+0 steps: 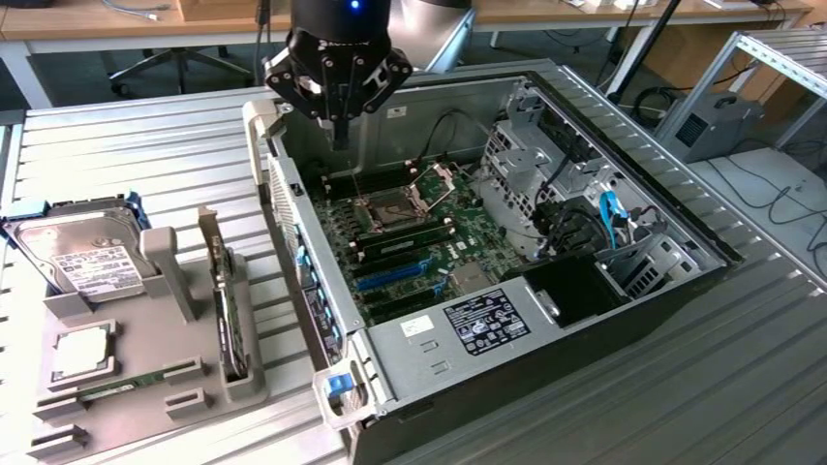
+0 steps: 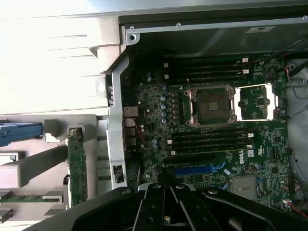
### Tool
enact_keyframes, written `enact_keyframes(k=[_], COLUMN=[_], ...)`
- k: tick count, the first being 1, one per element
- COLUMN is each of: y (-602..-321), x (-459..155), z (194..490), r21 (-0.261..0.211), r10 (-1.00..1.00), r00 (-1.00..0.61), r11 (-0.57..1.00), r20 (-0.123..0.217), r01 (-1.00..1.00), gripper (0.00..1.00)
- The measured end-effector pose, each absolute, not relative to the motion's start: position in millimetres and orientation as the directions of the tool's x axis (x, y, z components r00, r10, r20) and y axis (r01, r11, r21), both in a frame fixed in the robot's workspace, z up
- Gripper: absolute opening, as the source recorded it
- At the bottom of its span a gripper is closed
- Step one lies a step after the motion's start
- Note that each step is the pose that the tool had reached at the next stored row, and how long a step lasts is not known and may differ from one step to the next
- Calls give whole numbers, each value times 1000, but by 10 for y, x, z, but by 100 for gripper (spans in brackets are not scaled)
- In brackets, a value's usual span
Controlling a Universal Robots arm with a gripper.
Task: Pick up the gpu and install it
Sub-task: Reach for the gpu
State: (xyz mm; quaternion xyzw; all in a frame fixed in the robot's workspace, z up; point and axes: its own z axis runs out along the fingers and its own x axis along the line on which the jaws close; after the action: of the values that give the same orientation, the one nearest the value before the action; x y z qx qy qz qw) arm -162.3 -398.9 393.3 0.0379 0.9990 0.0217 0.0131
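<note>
one gpu [image 1: 230,315] stands on edge in the tray [image 1: 136,383], beside the case [image 1: 517,387]. gripper [image 1: 339,131] hangs clenched, empty, over the motherboard [image 1: 433,247], well apart from it. lowered clenched like this, it could topple the card instead of straddling it.

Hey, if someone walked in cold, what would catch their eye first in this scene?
The open computer case lying on its side, motherboard and open CPU socket exposed, dominates the middle. The shut gripper hangs empty over its rim, while the gpu stands on edge in the gray holder at the exterior view's left.
</note>
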Motion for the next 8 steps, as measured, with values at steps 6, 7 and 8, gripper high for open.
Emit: enact_keyframes(k=[6,7,8], y=[-3989,-3989,-3989], x=[-1650,-1653,-1656], z=[3932,3932,3932], r21=[44,44,44], r10=[76,76,76], r00=[-997,-997,-997], r11=[996,996,996], r20=[-24,-24,-24], r01=[75,75,75], gripper=[11,11,11])
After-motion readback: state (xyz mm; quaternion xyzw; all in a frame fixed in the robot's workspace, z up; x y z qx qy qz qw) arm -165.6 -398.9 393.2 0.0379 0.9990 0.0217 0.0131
